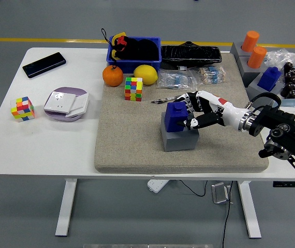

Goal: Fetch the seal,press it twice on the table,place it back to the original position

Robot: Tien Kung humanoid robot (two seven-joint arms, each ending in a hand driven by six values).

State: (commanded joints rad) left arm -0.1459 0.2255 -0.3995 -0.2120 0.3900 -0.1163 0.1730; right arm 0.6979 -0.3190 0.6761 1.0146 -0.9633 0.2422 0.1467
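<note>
**Right hand wrapped around the blue seal on its grey base**

Head view: the blue seal [176, 114] stands upright in a grey block holder [179, 135] near the middle of a beige felt mat [137, 150] that covers much of the white surface [39, 150]. Its long axis runs vertical, knob end up. No lettering can be read on the seal or its holder.

The right hand [195, 111], white and black, comes in from the right edge and reaches to the seal's right side. Its fingers [191, 99] reach behind the seal's right side, and the thumb lies low against the side, so the hand is clamped on the seal while the seal sits in the holder.

Behind the seal on the mat lie a Rubik's cube [133, 88], an orange [113, 76], a lemon [145, 74], and clear packets [177, 79] with small blue and tan contents. A blue bin [135, 53] holds black items, and a black pouch [191, 53] lies beside it.

At the far right, two orange cylinders [253, 48] stand in a grey holder, with another blue seal [269, 78] near them. Left of the mat are a black phone [44, 64], a second, pastel cube [23, 108] and a round lilac plate [64, 104] carrying white cards. No print is legible anywhere.
</note>
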